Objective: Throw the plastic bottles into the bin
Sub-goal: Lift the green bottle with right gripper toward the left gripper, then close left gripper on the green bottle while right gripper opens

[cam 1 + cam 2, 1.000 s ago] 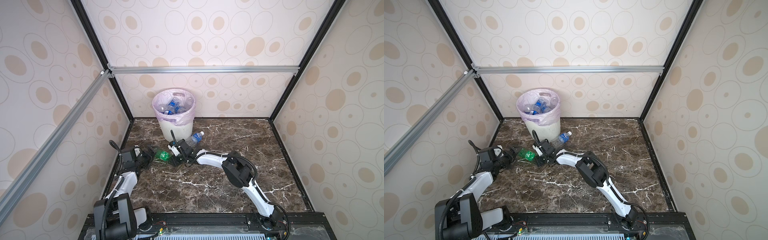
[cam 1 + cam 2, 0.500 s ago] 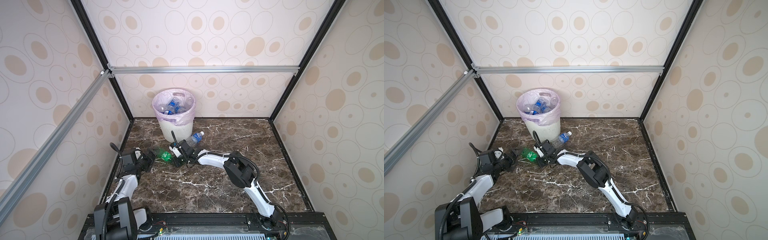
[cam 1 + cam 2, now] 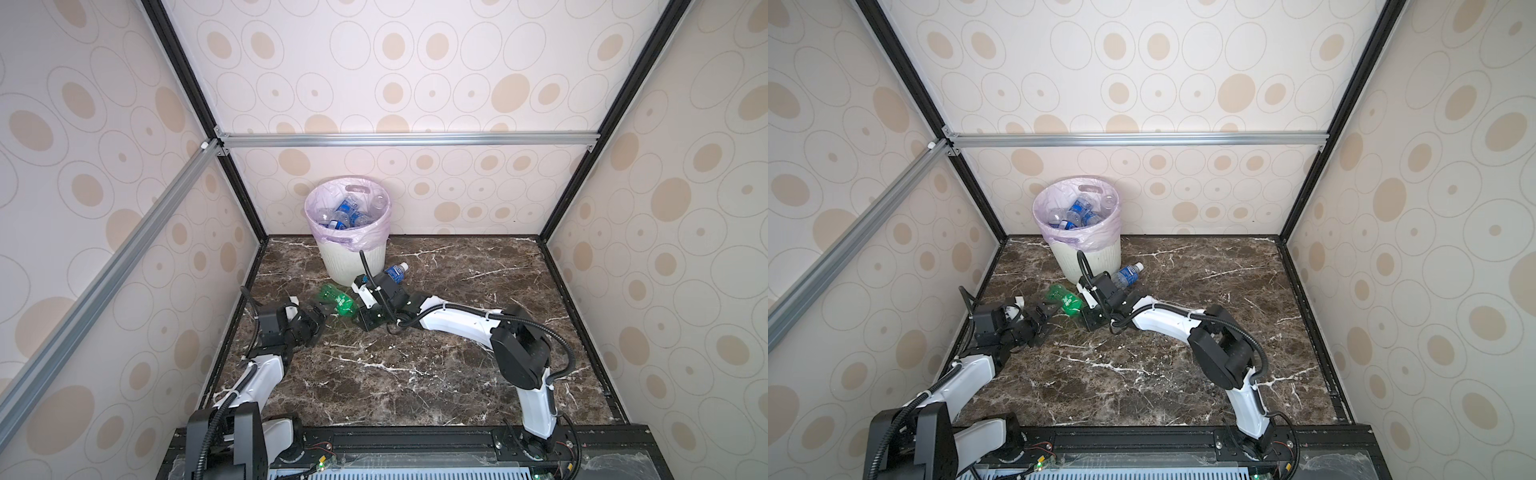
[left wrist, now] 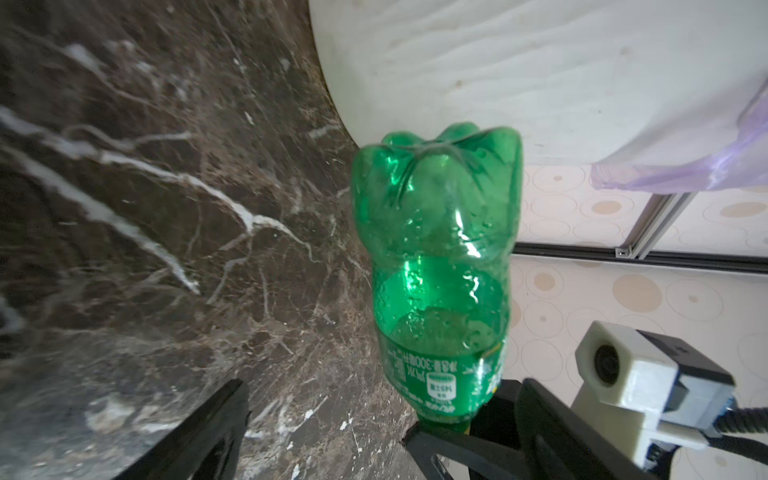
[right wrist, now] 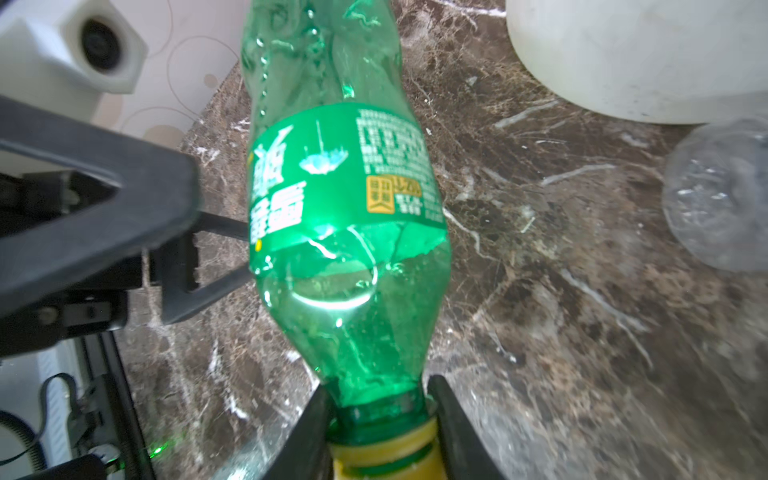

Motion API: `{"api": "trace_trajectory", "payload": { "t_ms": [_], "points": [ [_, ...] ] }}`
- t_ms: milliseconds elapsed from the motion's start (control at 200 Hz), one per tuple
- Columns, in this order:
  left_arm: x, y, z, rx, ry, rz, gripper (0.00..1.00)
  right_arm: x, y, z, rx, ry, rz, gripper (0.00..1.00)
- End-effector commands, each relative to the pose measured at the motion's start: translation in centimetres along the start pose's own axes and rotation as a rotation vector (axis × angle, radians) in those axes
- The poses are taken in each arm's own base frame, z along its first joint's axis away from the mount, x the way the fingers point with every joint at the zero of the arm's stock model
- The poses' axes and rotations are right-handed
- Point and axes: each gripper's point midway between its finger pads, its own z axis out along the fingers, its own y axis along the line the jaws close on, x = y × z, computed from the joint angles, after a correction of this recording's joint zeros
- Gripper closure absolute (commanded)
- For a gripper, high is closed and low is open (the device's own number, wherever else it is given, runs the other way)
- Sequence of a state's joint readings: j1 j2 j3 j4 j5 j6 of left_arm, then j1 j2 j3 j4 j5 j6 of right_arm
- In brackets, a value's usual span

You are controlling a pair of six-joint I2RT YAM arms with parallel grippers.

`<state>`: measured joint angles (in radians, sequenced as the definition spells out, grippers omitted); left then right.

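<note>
A green plastic bottle with a yellow cap lies low over the marble floor, left of the bin's foot. My right gripper is shut on its neck just above the cap. The bottle's base points toward the bin wall. My left gripper stands open right beside the bottle's labelled middle, holding nothing. A clear bottle with a blue label lies on the floor beside the bin. The white ribbed bin with its pink liner holds several bottles.
The bin stands at the back left against the rear wall. The left side wall runs close beside my left arm. The right arm stretches low across the middle of the marble floor.
My right gripper has closed on the green bottle's neck. The left gripper has shifted slightly toward the bottle and stayed open.
</note>
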<state>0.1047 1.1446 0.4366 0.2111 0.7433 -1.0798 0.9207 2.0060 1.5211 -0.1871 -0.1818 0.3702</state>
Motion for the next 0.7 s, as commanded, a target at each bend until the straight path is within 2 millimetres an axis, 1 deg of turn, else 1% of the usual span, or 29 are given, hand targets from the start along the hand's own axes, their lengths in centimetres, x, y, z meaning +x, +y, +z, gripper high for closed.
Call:
{"api": "trace_trajectory", "payload": {
  "t_ms": [0,150,170,275,470,565,695],
  "points": [
    [-1.3,-3.7,0.3,0.076,-0.027,0.04,0.02,0.2,0.6,-1.5,0.007,-0.017,0.002,0.74],
    [-1.1,-4.5,0.7,0.083,-0.028,0.037,0.06,0.3,1.0,-2.8,0.008,-0.029,-0.002,0.74],
    [-1.4,-5.2,0.6,0.104,-0.039,0.054,0.07,0.4,1.0,-3.0,0.008,-0.031,-0.004,0.74],
    [-1.2,-5.8,1.0,0.112,-0.038,0.061,0.09,0.5,1.5,-3.6,-0.005,-0.045,-0.006,0.74],
    [-0.5,-6.4,1.8,0.117,-0.024,0.065,0.12,0.4,2.7,-3.9,-0.035,-0.053,-0.014,0.74],
    [-0.5,-6.3,1.9,0.115,-0.031,0.065,0.18,0.1,3.2,-4.1,-0.045,-0.061,-0.022,0.74],
    [-0.7,-6.6,1.8,0.117,-0.039,0.068,0.3,-0.2,3.2,-4.3,-0.041,-0.066,-0.03,0.74]
  ]
}}
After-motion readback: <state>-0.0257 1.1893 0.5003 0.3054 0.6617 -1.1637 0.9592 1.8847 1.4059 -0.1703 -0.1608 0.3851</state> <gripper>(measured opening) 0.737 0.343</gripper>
